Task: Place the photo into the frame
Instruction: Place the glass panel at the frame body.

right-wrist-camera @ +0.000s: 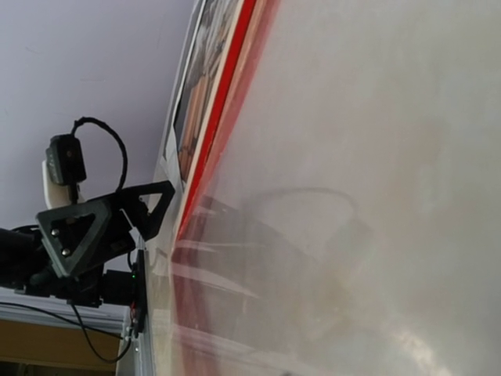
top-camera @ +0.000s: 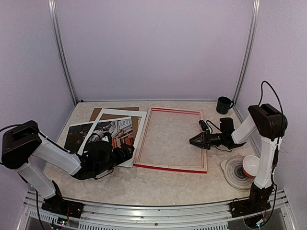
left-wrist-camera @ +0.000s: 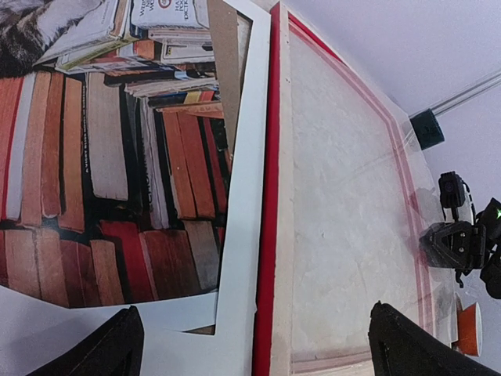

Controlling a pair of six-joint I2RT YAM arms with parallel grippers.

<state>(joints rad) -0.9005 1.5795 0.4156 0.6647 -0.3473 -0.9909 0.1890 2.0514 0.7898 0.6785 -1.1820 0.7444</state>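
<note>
The photo (top-camera: 103,136) of a cat on books lies flat at the left, partly under a white mat (top-camera: 139,125). It fills the left of the left wrist view (left-wrist-camera: 102,157). The red frame (top-camera: 169,167) lies flat in the middle with its pale back up; its red left edge (left-wrist-camera: 270,196) touches the mat (left-wrist-camera: 246,157). My left gripper (top-camera: 117,154) is open and empty, low over the mat's near corner and the frame's left edge (left-wrist-camera: 258,345). My right gripper (top-camera: 195,141) is turned on its side at the frame's right rail. Its own fingers do not show in the right wrist view.
A brown backing board (top-camera: 115,110) lies under the mat at the back. A dark mug (top-camera: 223,105) stands at the back right. A stack of plates with a red and white bowl (top-camera: 249,166) sits at the near right. The left gripper (right-wrist-camera: 102,227) faces the right wrist camera.
</note>
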